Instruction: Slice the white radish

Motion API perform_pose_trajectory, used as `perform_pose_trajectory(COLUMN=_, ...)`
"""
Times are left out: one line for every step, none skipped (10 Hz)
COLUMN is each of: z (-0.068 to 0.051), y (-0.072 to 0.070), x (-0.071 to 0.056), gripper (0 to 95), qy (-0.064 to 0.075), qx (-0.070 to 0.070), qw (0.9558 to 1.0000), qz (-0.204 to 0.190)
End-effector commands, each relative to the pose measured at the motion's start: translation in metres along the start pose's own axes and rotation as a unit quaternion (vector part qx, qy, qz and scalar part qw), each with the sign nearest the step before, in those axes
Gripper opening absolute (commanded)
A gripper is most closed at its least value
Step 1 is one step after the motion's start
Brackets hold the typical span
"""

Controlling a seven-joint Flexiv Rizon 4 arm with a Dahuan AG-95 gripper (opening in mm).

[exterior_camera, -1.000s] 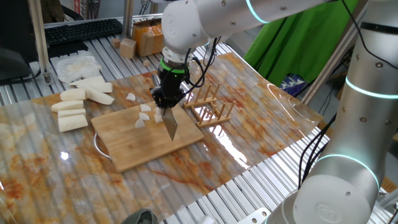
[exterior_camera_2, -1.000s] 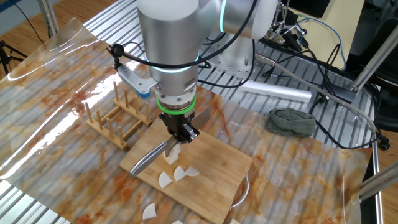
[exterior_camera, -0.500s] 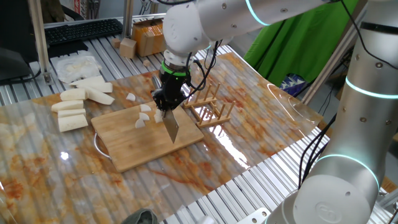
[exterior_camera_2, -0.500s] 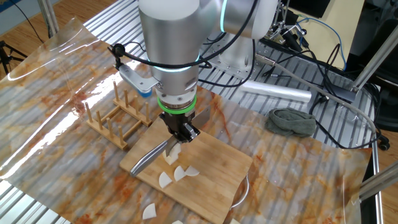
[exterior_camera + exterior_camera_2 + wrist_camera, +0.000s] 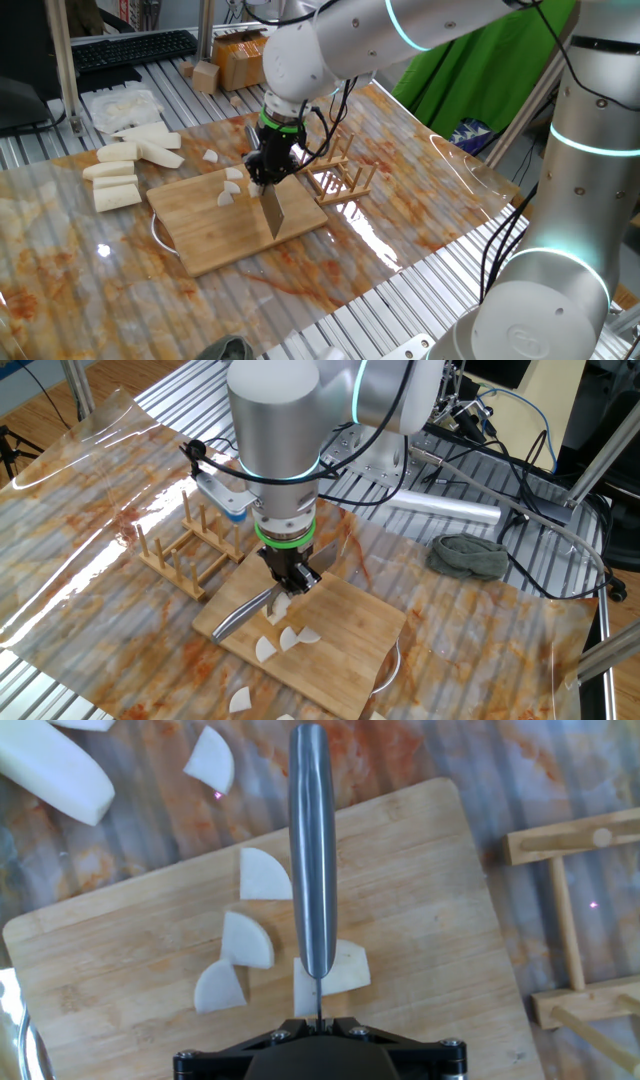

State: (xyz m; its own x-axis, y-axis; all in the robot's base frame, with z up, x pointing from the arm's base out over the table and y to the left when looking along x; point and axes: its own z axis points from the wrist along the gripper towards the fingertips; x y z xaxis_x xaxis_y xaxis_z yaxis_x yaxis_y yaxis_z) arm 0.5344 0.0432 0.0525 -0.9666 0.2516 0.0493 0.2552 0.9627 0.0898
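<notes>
- The table point(image 5: 60, 260) is covered with a stained transparent sheet, presumably so that juice and scraps are kept off the surface beneath.
- The arm point(image 5: 330, 45) is reached down over the table so that the tool is brought above the working area.
- A wooden cutting board point(image 5: 210, 240) is laid flat in the middle of the table, and the cutting is kept on it.
- A wooden rack point(image 5: 340, 170) is stood just beside the board's far edge; it is taken to be the rest for the knife.
- Larger radish sticks point(image 5: 115, 175) are piled off the board to one side, well apart from the tool, apparently as stock not being cut now.
- A knife point(image 5: 313, 850) is held by the top of its blade, next to the handle, with the blade run crosswise to the fingers and edge-down over the board.
- The gripper point(image 5: 291, 578) is closed on the top of the knife blade, as judged from both fixed views; the fingers themselves are hidden in the hand view.
- The white radish point(image 5: 342, 970) lies on the board as several wedge-shaped chunks. One chunk sits directly beneath the blade near the gripper end, crossed by it, so the next cut appears lined up through that piece. Three further wedges lie just beside the blade on one side. Whether the edge is touching the chunk cannot be told.
</notes>
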Motion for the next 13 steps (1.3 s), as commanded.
perform_pose_trajectory(z=0.001, y=0.0, x=0.0, gripper=0.0, qy=0.003, qx=0.002, qw=1.0, qz=-0.001)
perform_pose_trajectory(z=-0.003, y=-0.002, x=0.001, gripper=0.0, qy=0.005, qx=0.002, qw=1.0, qz=-0.002)
perform_pose_trajectory(z=-0.005, y=-0.002, x=0.001, gripper=0.0, qy=0.005, qx=0.001, qw=1.0, qz=-0.002)
perform_pose_trajectory(z=-0.005, y=-0.002, x=0.001, gripper=0.0, qy=0.003, qx=0.005, qw=1.0, qz=-0.003)
perform_pose_trajectory(z=-0.008, y=-0.003, x=0.001, gripper=0.0, qy=0.001, qx=0.007, qw=1.0, qz=-0.003)
perform_pose_trajectory(z=-0.011, y=-0.003, x=0.001, gripper=0.0, qy=0.001, qx=0.008, qw=1.0, qz=-0.004)
perform_pose_trajectory(z=-0.015, y=-0.004, x=-0.001, gripper=0.0, qy=0.001, qx=0.011, qw=0.9999, qz=-0.006)
perform_pose_trajectory(z=-0.017, y=-0.003, x=-0.002, gripper=0.0, qy=0.001, qx=0.011, qw=0.9999, qz=-0.006)
perform_pose_trajectory(z=-0.016, y=-0.003, x=-0.003, gripper=0.0, qy=0.003, qx=0.01, qw=0.9999, qz=-0.006)
perform_pose_trajectory(z=-0.009, y=-0.001, x=-0.004, gripper=0.0, qy=0.002, qx=0.009, qw=0.9999, qz=-0.005)
perform_pose_trajectory(z=0.001, y=0.001, x=-0.006, gripper=0.0, qy=0.0, qx=0.009, qw=0.9999, qz=-0.005)
perform_pose_trajectory(z=0.013, y=0.003, x=-0.009, gripper=0.0, qy=-0.004, qx=0.01, qw=0.9999, qz=-0.005)
perform_pose_trajectory(z=0.026, y=0.006, x=-0.01, gripper=0.0, qy=-0.006, qx=0.009, qw=0.9999, qz=-0.002)
